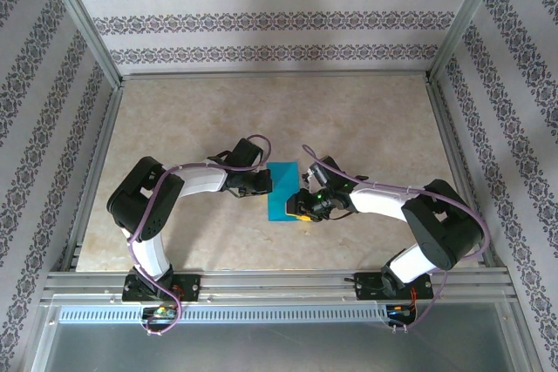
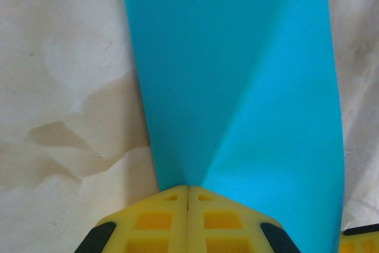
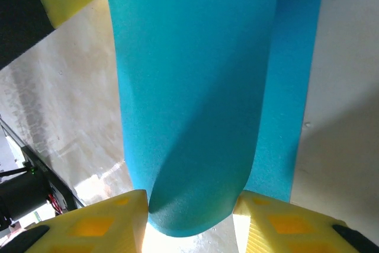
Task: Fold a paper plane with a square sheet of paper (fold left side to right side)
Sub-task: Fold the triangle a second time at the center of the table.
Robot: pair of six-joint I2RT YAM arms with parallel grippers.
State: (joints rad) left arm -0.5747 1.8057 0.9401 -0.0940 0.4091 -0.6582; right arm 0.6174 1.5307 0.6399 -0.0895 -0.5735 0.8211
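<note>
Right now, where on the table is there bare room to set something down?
Bare: the far half of the table up to the back wall, and the near strip between the bases. Crowded: the middle, left gripper, right gripper and paper.

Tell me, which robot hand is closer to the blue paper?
Left, but only just. The left gripper is pinched shut on the edge of the blue paper, touching it. The right gripper has a finger on each side of the paper's curled fold.
</note>
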